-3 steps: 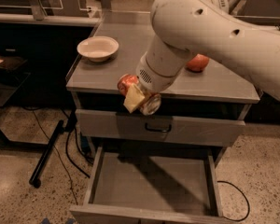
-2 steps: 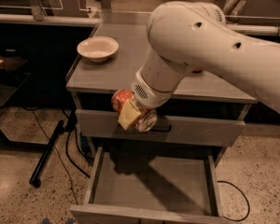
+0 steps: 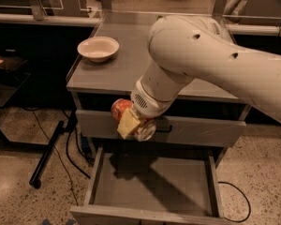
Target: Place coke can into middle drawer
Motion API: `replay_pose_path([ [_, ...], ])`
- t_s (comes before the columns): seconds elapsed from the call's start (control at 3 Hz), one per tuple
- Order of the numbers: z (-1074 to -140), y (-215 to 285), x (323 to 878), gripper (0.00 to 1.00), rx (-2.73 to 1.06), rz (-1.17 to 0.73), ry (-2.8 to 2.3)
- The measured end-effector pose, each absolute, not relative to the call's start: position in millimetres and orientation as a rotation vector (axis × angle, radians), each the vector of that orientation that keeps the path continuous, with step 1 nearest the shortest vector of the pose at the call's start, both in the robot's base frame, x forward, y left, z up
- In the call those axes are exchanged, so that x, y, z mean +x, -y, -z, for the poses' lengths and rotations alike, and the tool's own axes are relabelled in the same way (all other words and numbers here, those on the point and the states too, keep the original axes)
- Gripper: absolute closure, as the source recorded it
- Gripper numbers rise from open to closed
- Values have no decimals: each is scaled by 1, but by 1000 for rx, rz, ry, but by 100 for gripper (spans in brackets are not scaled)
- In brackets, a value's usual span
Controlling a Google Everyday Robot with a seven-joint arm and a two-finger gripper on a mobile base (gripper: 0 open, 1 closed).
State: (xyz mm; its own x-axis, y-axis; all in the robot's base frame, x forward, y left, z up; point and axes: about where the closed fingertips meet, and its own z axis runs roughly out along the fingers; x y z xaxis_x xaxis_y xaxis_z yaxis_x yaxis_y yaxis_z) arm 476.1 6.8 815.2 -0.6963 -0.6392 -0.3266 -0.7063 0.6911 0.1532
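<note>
– Gripper (image 3: 131, 123) status?
– Clamping coke can (image 3: 120, 109) betw. its fingers, hanging just in front of closed drawer front (image 3: 201, 131).
– Can's axis?
– Tilting: red end up-left, silver end down-right.
– Target?
– Middle drawer (image 3: 152, 191) is sitting open right below, floor bare. Prob. needing a straight lowering, no sideways reach.
</note>
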Motion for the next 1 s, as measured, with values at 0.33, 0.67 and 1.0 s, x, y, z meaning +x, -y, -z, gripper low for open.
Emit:
replay_pose_path([
  [0.33, -781, -10, 459, 100, -1031, -458, -2719],
  [0.67, -741, -8, 444, 100, -975, -515, -2800],
  [1.0, -704, -5, 431, 100, -913, -580, -2881],
])
